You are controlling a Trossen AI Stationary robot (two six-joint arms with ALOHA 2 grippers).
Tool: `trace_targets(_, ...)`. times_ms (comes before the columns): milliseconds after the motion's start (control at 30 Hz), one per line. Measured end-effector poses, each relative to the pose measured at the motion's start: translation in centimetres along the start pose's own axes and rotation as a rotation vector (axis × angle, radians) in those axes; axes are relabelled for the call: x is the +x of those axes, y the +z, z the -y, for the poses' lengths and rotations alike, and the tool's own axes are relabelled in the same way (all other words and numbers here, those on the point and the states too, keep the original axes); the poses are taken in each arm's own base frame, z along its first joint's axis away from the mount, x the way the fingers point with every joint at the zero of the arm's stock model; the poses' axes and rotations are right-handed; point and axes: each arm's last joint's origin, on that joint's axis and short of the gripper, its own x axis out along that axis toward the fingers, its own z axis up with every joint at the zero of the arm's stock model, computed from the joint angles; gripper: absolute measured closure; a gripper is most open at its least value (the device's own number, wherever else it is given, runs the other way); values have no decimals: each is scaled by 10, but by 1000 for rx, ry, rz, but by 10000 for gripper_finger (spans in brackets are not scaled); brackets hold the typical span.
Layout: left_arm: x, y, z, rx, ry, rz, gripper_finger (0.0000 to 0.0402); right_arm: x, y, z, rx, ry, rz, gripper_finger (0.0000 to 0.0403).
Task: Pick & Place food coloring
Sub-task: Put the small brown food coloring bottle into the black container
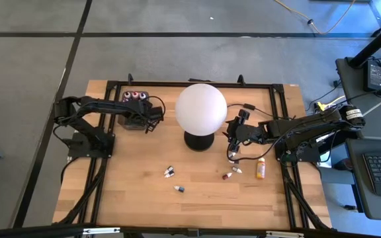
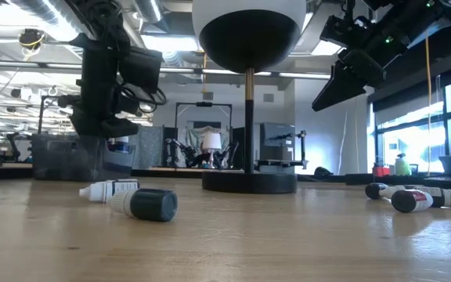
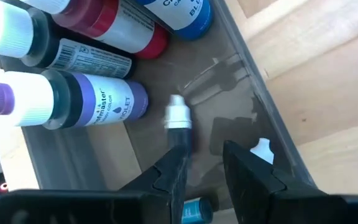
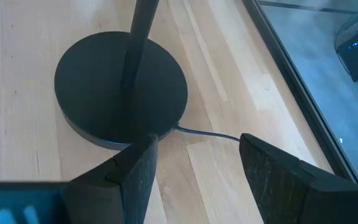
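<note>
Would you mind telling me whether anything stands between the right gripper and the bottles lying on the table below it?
Nothing visible does: the right gripper hangs open above the loose bottles, beside the lamp base.

Overhead cam looks straight down, low cam level (both share lamp).

The wooden table carries a dark grey tray at 10 o'clock and a globe lamp at centre. Loose dropper bottles lie at 6 o'clock; several more and an orange bottle lie at 4 o'clock.
</note>
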Motion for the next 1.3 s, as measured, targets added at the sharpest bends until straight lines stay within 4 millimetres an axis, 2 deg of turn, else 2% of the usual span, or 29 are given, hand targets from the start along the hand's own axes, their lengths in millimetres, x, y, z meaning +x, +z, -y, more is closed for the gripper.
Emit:
trace_targets(167,-7,1,-2,35,25,-3,307,0,0,0,-1,0,0,173)
trace_targets(333,-41,9,-3,41,82,189,306,0,0,0,-1,0,0,173)
trace_targets(500,-76,4,9,142,-15,316,302,0,-1,0,-3,0,-5,173)
trace_targets(633,-91,-18,25,205,-103,376,305,0,-2,0,-12,-1,-21,173)
trace_targets(833,-109,-70,55,319,-314,479,304,0,-3,0,-14,-1,-25,173)
trace_targets(1067,-132,-124,84,328,-669,639,294,0,-2,0,-6,-1,-17,173)
trace_targets(1167,-132,-142,91,315,-760,693,279,0,-2,0,-6,0,-17,173)
trace_targets(1300,-122,-159,98,295,-771,727,246,0,-2,0,-5,0,-15,173)
